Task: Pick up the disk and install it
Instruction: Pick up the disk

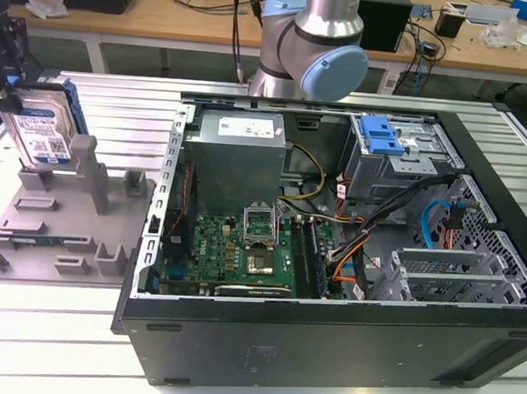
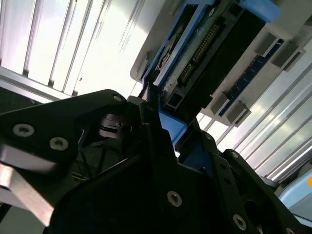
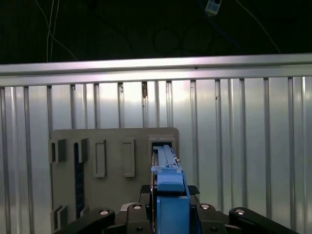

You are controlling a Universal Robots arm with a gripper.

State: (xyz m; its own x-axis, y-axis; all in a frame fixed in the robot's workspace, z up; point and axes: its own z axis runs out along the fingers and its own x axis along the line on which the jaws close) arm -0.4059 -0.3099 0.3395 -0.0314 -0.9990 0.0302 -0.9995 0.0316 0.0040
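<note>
The disk is a silver drive with a white-and-blue label in a blue bracket. It stands tilted on edge at the exterior view's far left, over the back slot of the grey holder plate. My black gripper is on the disk's upper end, shut on it. In the second wrist view the gripper clamps the blue bracket, with the disk and its connector reaching away from the fingers. In the first wrist view the disk's blue edge runs from the gripper down to the holder plate; whether it touches the slot is unclear.
An open computer case lies on the slatted metal table to the exterior view's right of the holder, with motherboard, power supply and cables exposed. A drive bay with a blue latch sits at its far corner. The arm's joint rises behind the case.
</note>
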